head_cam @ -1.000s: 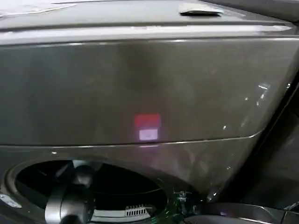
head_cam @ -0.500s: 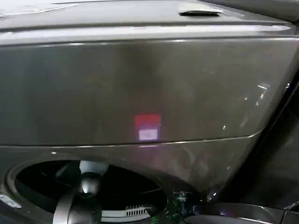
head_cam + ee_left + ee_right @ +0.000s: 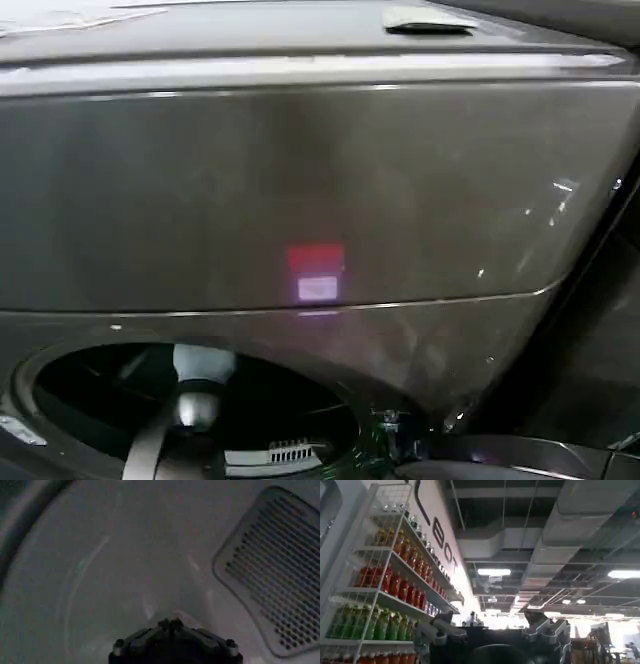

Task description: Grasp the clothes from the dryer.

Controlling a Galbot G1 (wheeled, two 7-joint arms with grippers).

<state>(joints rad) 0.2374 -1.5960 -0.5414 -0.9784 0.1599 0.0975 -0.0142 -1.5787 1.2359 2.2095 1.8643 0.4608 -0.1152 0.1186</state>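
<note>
Reaching into the dryer [image 3: 320, 190] through its porthole [image 3: 60, 370], the left arm [image 3: 195, 410] stood in the head view just inside the rim. A pale lump [image 3: 203, 360] sat at its far end, deeper in the dryer. Whether that lump was the clothes or part of the arm could not be told.

From the left wrist, the left claw [image 3: 170, 626] hung inside the dryer with its tips pressed together, no fabric to be made out between them. The drum wall [image 3: 125, 555] and a perforated vent [image 3: 280, 570] lay beyond it. The likely failure was a shut claw pulling out with nothing, or a thin pinch letting the clothes drop back as the arm crossed the rim. The dark drum would hide either fault.

From the right wrist, the right claw [image 3: 492, 635] was spread and idle, well away from the dryer, facing a shelf of bottles [image 3: 385, 595].
</note>
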